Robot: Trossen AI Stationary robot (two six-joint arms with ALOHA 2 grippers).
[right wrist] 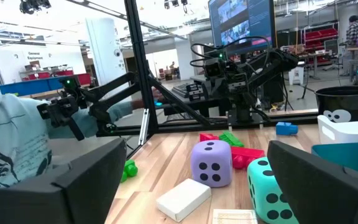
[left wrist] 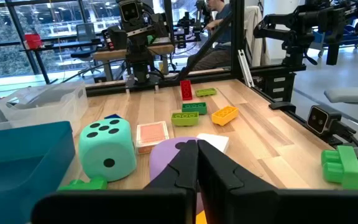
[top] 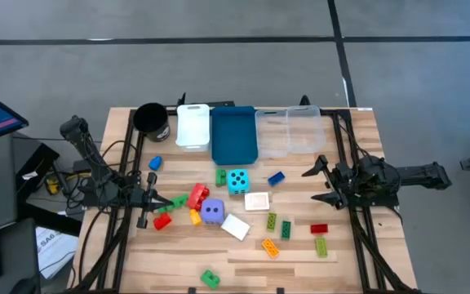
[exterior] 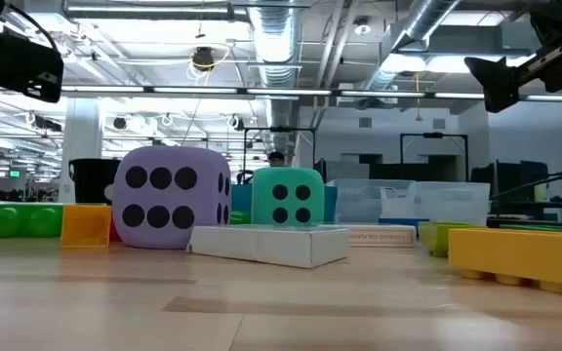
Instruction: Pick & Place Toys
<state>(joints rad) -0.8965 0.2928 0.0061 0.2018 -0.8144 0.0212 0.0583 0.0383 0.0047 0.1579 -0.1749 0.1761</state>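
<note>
Many small bricks lie on the wooden table, among them a red one [top: 197, 196], a green one [top: 272, 221] and an orange one [top: 269, 247]. A cyan die [top: 237, 180] and a purple die [top: 212, 211] stand in the middle. Beside them lie flat white cards [top: 257, 201] [top: 236, 226]. My left gripper [top: 168, 201] is shut and points toward the table's right, just left of the red brick. In its wrist view its fingers [left wrist: 196, 149] are in front of the purple die [left wrist: 166, 158]. My right gripper [top: 317, 184] is open and empty, right of the toys, facing them [right wrist: 201, 180].
Along the far edge stand a black cup [top: 150, 119], a white bin [top: 192, 125], a blue bin [top: 233, 133] and clear bins [top: 288, 131]. Black frame rails run along both table sides. A lone green brick [top: 210, 278] lies near the front edge.
</note>
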